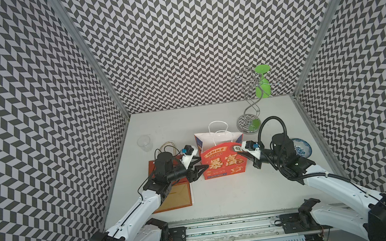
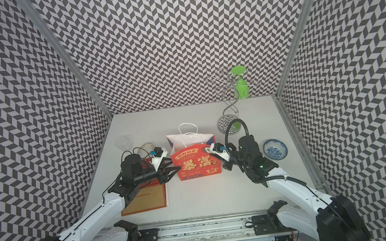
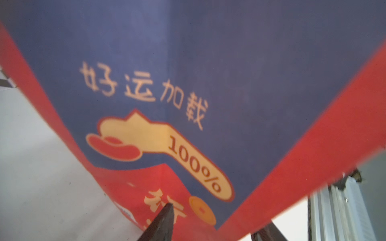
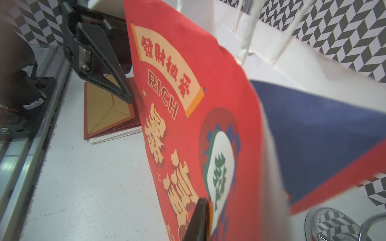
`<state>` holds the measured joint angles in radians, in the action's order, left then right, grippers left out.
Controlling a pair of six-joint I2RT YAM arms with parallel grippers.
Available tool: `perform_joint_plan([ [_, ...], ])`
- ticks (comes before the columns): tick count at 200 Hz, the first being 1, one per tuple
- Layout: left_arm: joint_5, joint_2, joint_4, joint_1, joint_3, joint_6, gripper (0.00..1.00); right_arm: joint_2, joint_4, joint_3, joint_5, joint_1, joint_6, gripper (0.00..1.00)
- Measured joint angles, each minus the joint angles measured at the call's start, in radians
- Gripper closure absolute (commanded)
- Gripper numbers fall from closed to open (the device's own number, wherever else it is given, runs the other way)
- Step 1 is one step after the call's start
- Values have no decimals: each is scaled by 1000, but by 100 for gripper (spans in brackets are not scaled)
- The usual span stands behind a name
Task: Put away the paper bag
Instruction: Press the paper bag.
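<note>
Bag: your paper bag (image 1: pixel 222 162) stands upright at the centre of the table in both top views, red front facing the lower edge of the frame, white handles up.
Left gripper: the left gripper (image 1: pixel 201 168) is at the bag's left end with its jaws apart. In the left wrist view one finger (image 3: pixel 165 221) lies on the red printed part below the blue panel, the other beyond the red front edge.
Right gripper: the right gripper (image 1: pixel 241 154) looks pinched on the front panel near its upper right corner.
Key relation: the bag's long axis runs left to right across the frame, with one gripper at each end.
Judgement: the flat folded bag (image 1: pixel 174 198) lies lower left, so your left arm is nearer it.
</note>
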<state>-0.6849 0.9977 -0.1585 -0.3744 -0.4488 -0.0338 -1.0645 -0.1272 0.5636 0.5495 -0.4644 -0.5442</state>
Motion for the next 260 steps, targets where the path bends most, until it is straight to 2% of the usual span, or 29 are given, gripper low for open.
perform_joint_plan([
  [14, 72, -42, -32, -24, 24, 55, 27, -16, 5, 18, 0, 7, -21, 90],
  [47, 243, -129, -125, -117, 111, 182, 22, -56, 39, 59, 24, 37, -62, 91],
  [111, 464, -101, -272, -221, 198, 327, 13, -141, 166, 171, 137, 134, -186, 88],
  [151, 489, 29, -423, -237, 293, 345, 12, -164, 214, 199, 172, 148, -229, 76],
  [197, 483, 185, -616, -237, 316, 304, 15, -174, 234, 199, 186, 148, -250, 77],
  [260, 442, 285, -778, -220, 313, 256, 23, -191, 242, 200, 200, 148, -284, 80],
])
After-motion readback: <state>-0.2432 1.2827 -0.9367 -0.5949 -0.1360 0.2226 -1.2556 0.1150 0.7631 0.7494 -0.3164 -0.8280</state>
